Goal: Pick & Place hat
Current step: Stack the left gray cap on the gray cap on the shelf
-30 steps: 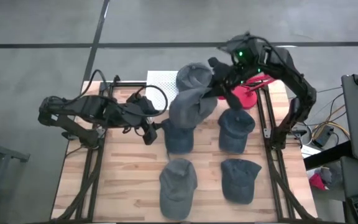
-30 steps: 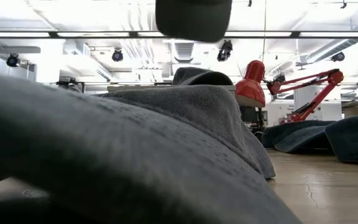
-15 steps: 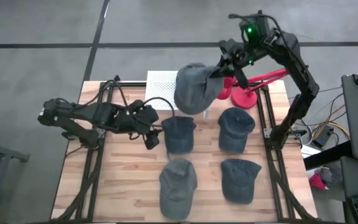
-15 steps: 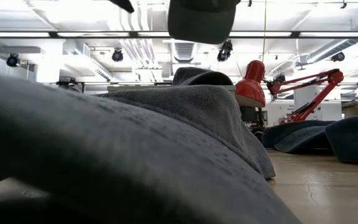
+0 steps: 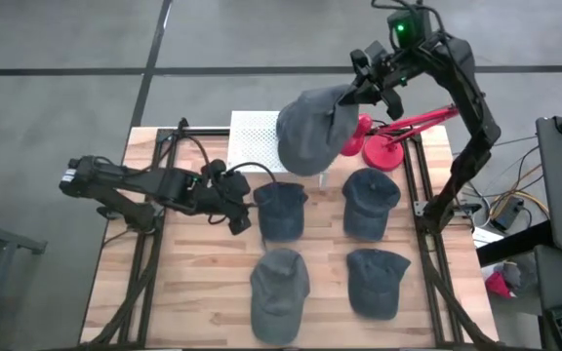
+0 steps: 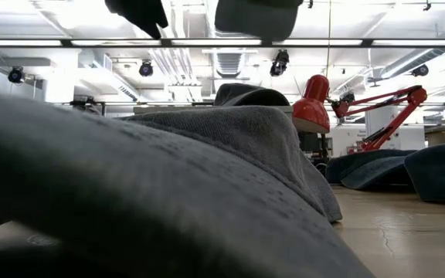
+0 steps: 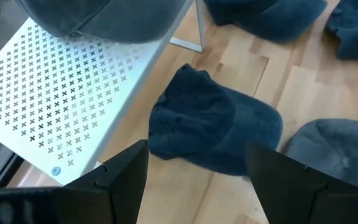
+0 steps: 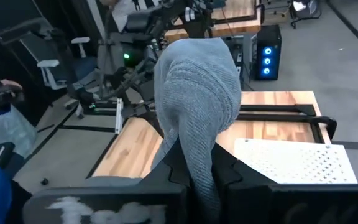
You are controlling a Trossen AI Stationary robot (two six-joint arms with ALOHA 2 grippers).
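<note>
Above table's far edge | right claw [image 5: 364, 80] pinching grey hat [image 5: 312, 132] | hat dangles below claw

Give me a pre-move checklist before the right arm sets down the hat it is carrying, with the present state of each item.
1. Grip: right gripper is shut on the lifted hat, fabric pinched between its fingers. Ok.
2. Clearance: the lifted hat hangs above the table, touching nothing. Ok.
3. Hats already placed: four hats lie flat in two rows, the upper left hat nearest the left arm. Ok.
4. Left arm: left gripper is open, well above the table near the upper left hat, close to the likely descent path. Not ok.
5. White perforated plate: partly hidden under the hanging hat; whether it is the drop spot cannot be told.
6. Red lamp: stands right beside the hat's swing. Cannot tell.
</note>
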